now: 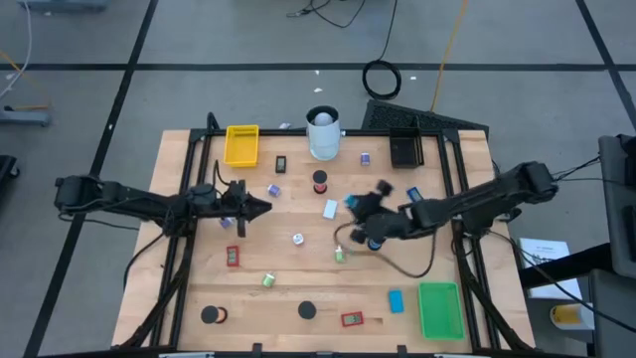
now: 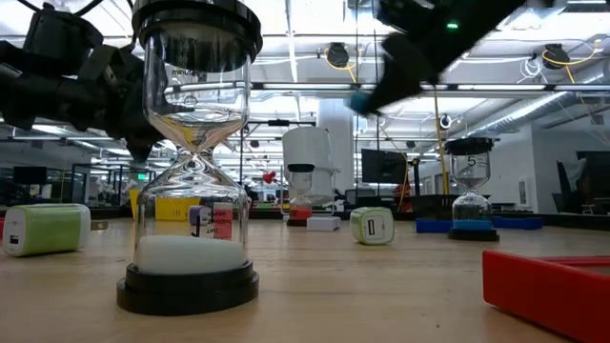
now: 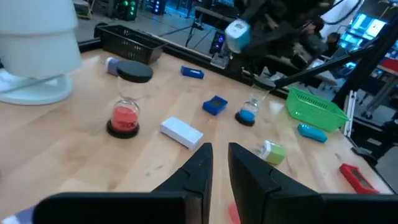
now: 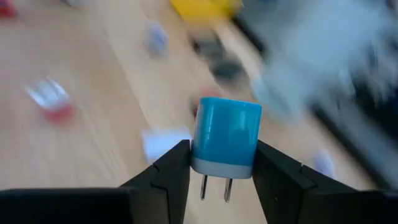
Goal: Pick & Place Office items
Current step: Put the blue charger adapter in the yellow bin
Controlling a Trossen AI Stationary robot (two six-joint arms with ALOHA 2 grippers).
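Observation:
My right gripper (image 1: 360, 207) hangs above the table's middle, shut on a light-blue plug adapter (image 4: 225, 135); the adapter also shows in the left wrist view (image 3: 236, 32) and the low view (image 2: 360, 100). My left gripper (image 1: 256, 206) hovers left of centre, empty, its fingers (image 3: 249, 177) a narrow gap apart. Small office items lie scattered on the wood: a red-sand hourglass (image 1: 319, 182), a white block (image 1: 330, 209), a blue-sand hourglass (image 1: 376, 242), a green-and-white block (image 1: 339, 256) and red pieces (image 1: 233, 256). My right gripper pinches the adapter's two opposite side walls (image 4: 198, 146) between its two fingers. The two metal prongs (image 4: 214, 186) point back toward the wrist. The adapter is lifted well clear of the table.
A tall white cylinder (image 1: 322, 132), a yellow tray (image 1: 241, 145) and a black tray (image 1: 405, 149) stand at the far edge. A green tray (image 1: 439, 308) sits at the near right. An hourglass (image 2: 195, 162) stands close in front of the low camera. A cable (image 1: 407, 267) loops under the right arm.

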